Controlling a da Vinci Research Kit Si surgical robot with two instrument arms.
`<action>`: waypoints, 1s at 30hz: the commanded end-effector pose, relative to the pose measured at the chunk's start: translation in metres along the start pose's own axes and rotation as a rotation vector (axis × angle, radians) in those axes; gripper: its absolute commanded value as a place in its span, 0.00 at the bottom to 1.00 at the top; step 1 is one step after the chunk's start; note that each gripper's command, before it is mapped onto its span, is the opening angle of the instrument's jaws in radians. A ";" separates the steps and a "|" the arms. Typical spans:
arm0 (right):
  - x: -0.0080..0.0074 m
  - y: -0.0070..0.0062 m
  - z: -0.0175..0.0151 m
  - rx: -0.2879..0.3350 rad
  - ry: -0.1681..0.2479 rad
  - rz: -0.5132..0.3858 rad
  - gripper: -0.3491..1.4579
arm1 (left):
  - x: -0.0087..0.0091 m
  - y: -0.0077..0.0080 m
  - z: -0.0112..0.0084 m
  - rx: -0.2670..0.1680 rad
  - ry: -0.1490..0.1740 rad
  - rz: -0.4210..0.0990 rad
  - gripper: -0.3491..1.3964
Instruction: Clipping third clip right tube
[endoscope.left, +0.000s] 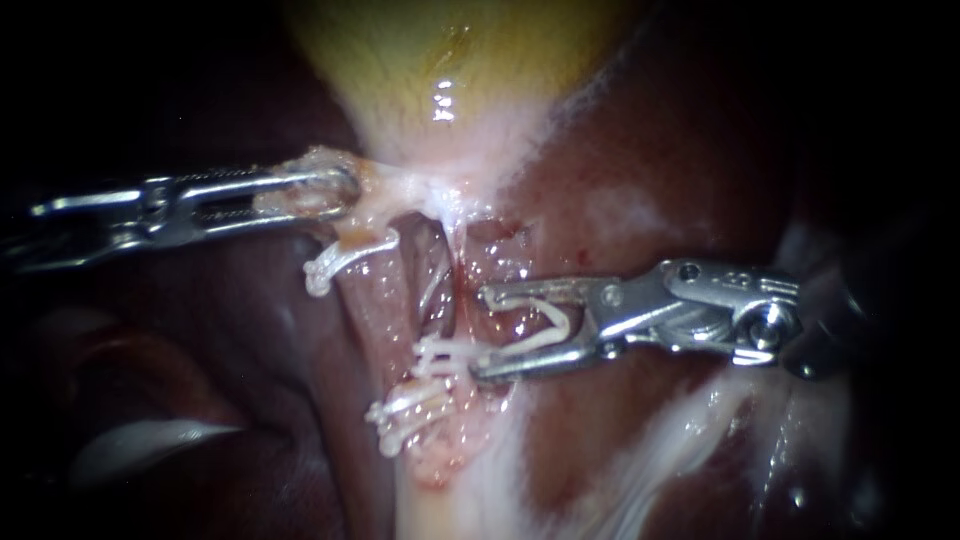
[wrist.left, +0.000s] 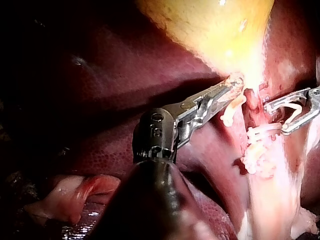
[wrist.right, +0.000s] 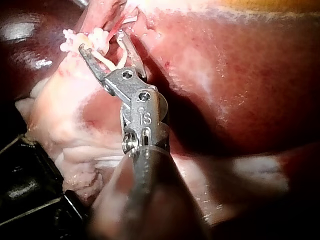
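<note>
The dark liver (endoscope.left: 640, 170) bears the yellow gallbladder (endoscope.left: 450, 50). The pincer of the left instrument (endoscope.left: 335, 190) is clamped on pale tissue (endoscope.left: 300, 200) at the gallbladder's neck. The pincer of the right instrument (endoscope.left: 480, 333) stands wide and cradles a white clip (endoscope.left: 545, 325), its tips at the right tube (endoscope.left: 458, 270).

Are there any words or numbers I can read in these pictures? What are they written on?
Right instrument: a few tiny engraved marks on its metal head, too small and blurred to read.
Left instrument: no text that can be read.
White clips: nothing written on them.
Gallbladder and liver: no words, numbers or signs.
</note>
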 end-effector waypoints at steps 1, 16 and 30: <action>-0.0001 0.0002 0.0002 -0.001 -0.001 0.010 0.47 | 0.0000 0.0000 0.0000 0.000 0.000 0.000 0.00; -0.0009 0.0016 0.0027 -0.022 0.025 0.076 0.47 | 0.0000 -0.0001 0.0001 -0.001 0.000 0.000 0.00; -0.0005 0.0017 0.0039 0.054 0.133 0.146 0.47 | 0.0000 -0.0001 0.0000 -0.001 0.000 0.000 0.00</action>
